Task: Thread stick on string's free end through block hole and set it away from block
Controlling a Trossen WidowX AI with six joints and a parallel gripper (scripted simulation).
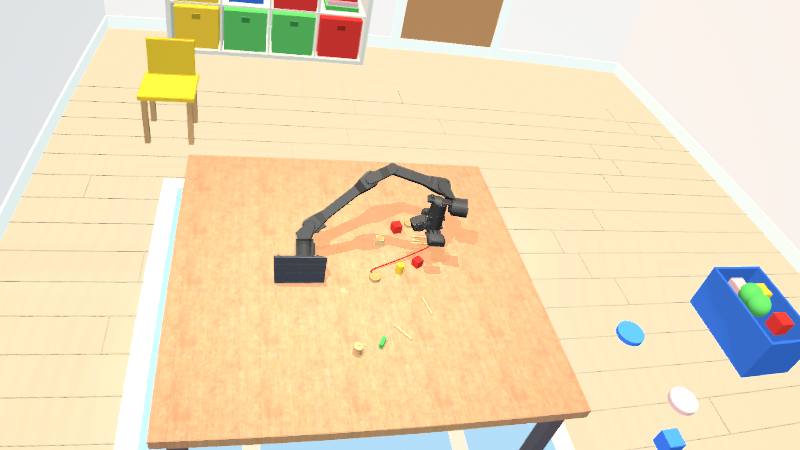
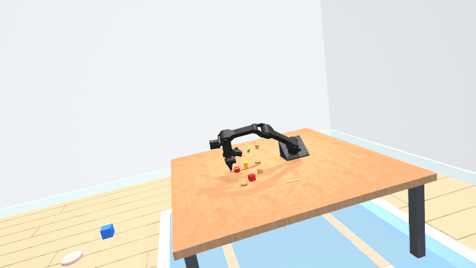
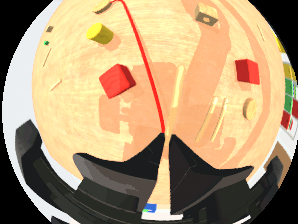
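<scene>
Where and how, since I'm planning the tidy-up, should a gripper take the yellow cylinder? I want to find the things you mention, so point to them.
Probably best around the middle of the curved side of the yellow cylinder (image 1: 400,268) (image 2: 246,164) (image 3: 100,34), coming from above: it lies on its side. Turn the fingers to clear the nearer red cube (image 1: 417,261) (image 2: 237,170) (image 3: 117,81) and the string (image 1: 397,260) (image 2: 249,167) (image 3: 145,61).

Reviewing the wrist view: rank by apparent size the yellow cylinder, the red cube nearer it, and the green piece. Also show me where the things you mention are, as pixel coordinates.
1. Red cube (image 1: 417,261) (image 2: 236,169) (image 3: 117,81)
2. Yellow cylinder (image 1: 400,268) (image 2: 246,164) (image 3: 100,34)
3. Green piece (image 1: 382,341) (image 2: 248,150) (image 3: 46,43)
</scene>
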